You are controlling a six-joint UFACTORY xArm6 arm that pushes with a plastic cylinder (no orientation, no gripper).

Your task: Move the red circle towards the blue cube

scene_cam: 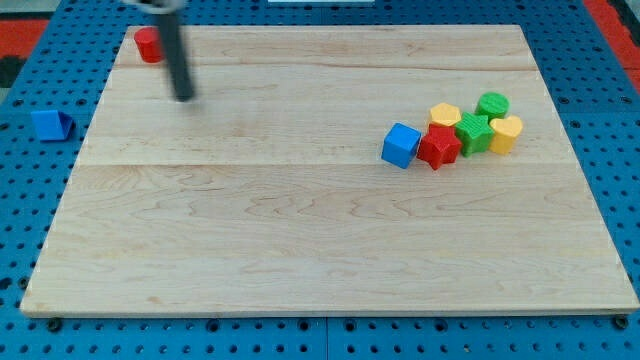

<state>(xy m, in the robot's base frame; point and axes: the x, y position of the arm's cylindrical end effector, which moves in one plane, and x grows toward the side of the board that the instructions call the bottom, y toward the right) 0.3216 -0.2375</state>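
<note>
The red circle [148, 45] sits at the board's top left corner. The blue cube [401, 145] lies right of centre, at the left end of a cluster of blocks. My dark rod comes down from the view's top left, and my tip [184, 97] is moving low over the board just below and to the right of the red circle, apart from it. The blue cube is far off to the right of the tip.
Touching the blue cube's right is a red star-like block [438, 147], then a green star-like block [473, 132], a yellow hexagon [445, 115], a green round block [492, 104] and a yellow block [506, 133]. A blue triangular block [49, 125] lies off the wooden board [300, 250], at the left.
</note>
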